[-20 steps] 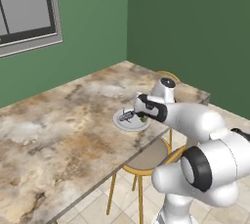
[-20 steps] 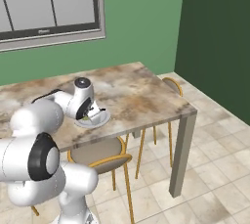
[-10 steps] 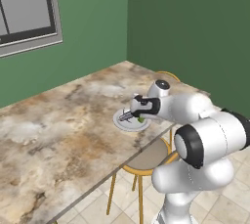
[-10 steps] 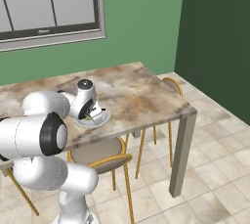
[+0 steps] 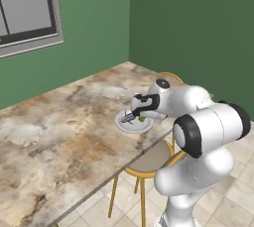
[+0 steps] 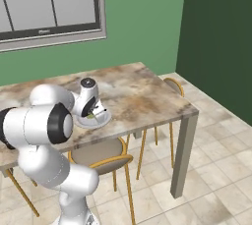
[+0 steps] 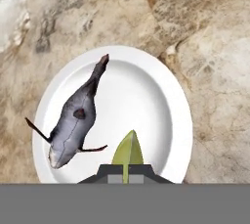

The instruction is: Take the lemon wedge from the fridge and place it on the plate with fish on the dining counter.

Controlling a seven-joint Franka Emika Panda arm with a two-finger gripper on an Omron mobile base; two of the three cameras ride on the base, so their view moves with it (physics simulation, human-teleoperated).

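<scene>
The claw (image 7: 126,171) is pinching the lemon wedge (image 7: 128,150) between its fingertips, hovering over the plate with fish (image 7: 161,100) on the dining counter (image 7: 215,47). The wedge is sitting above bare plate just beside the fish (image 7: 75,118). Releasing well likely means lowering gently, then opening, keeping clear of the fish.

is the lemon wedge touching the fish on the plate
Apart. The hand view shows bare white plate between the lemon wedge and the fish; the wedge sits at the gripper fingertips.
</scene>
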